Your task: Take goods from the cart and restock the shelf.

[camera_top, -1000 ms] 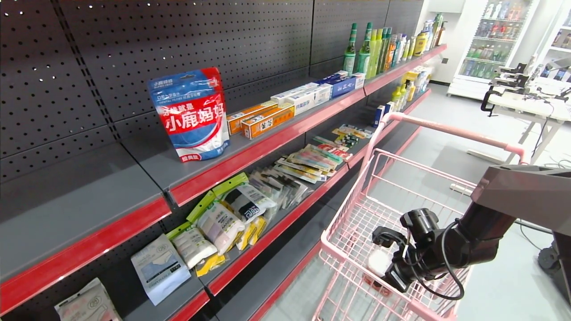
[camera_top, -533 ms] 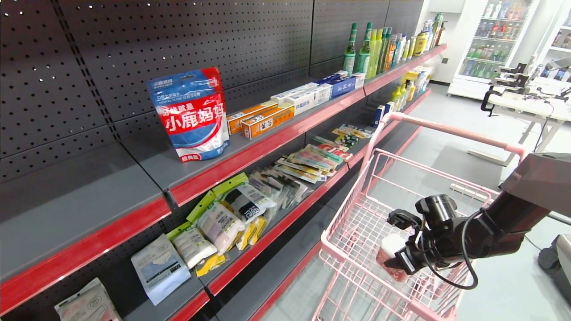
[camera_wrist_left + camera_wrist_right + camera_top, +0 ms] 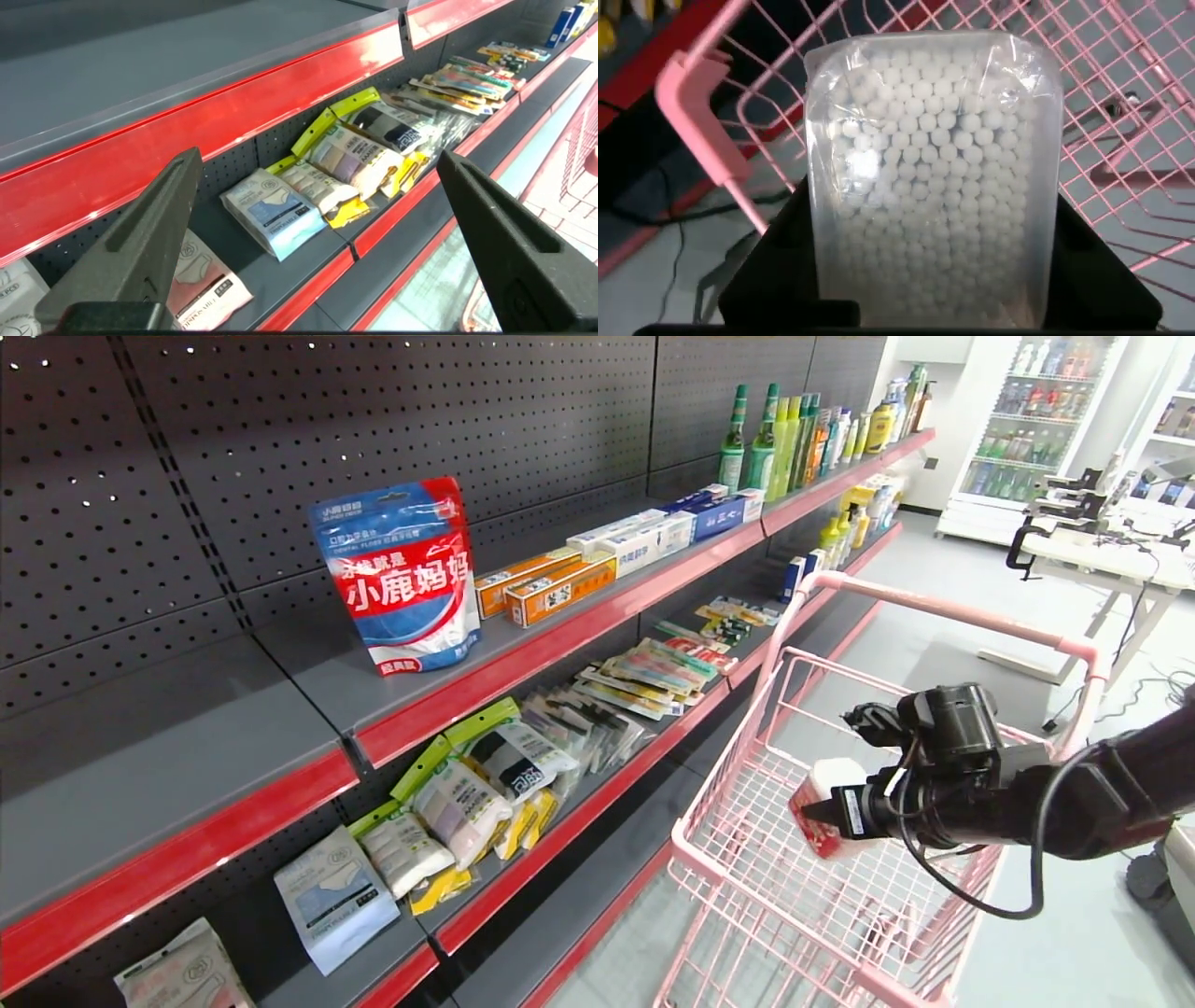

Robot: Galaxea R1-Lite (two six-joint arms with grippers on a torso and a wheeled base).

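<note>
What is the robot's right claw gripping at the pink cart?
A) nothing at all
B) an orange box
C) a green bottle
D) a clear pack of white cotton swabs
D: the right gripper is shut on a clear pack of white-tipped swabs, held at the pink cart.

So the right arm (image 3: 1074, 793) is matte black-grey with a chunky round camera housing (image 3: 952, 719) on the wrist. Black cables (image 3: 1034, 859) loop below that housing, with a small white label (image 3: 851, 807) just ahead of it. The left end effector (image 3: 318, 163) has dark grey wedge fingers (image 3: 140, 233).
</note>
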